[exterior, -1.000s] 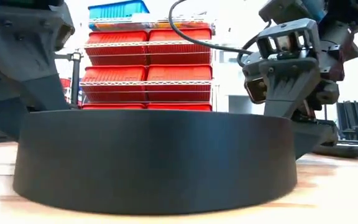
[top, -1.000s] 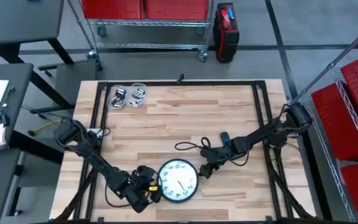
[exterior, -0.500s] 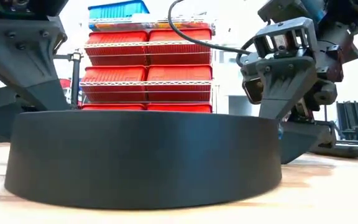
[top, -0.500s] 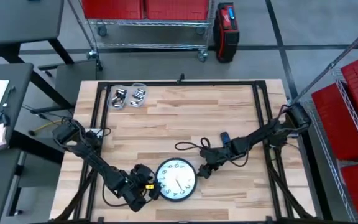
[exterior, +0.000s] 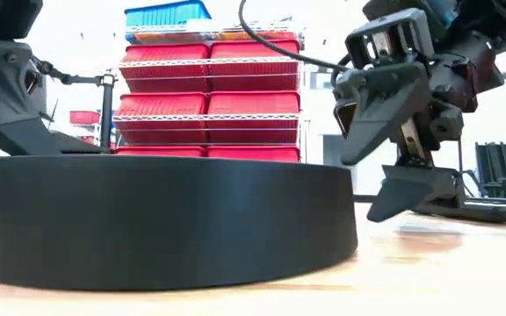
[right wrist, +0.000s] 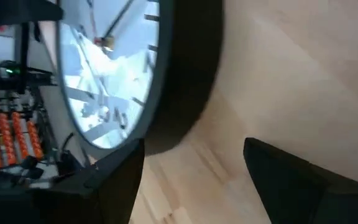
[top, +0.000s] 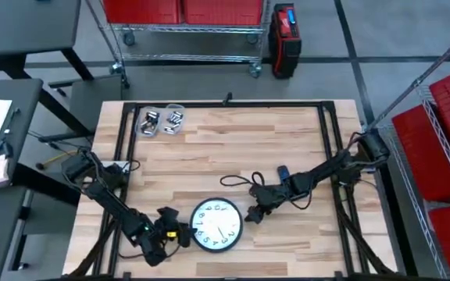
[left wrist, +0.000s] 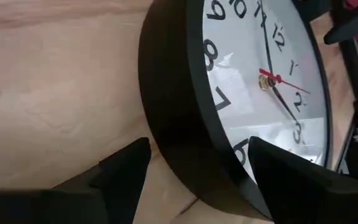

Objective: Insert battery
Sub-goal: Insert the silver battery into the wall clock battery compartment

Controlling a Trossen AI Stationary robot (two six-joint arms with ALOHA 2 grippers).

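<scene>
While the clock (top: 216, 225) lies flat, face up, near the counter's (top: 233, 140) front edge, its 12 points away toward the far right. The open left end effector (top: 180, 234) straddles its rim; the open right end effector (top: 250, 216) waits just beside it.

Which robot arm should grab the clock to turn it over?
Probably the left. The left gripper sits right at the rim of the clock, with its open jaws on either side of the edge in its wrist view. The right gripper is open too, but a little clear of the rim.
</scene>
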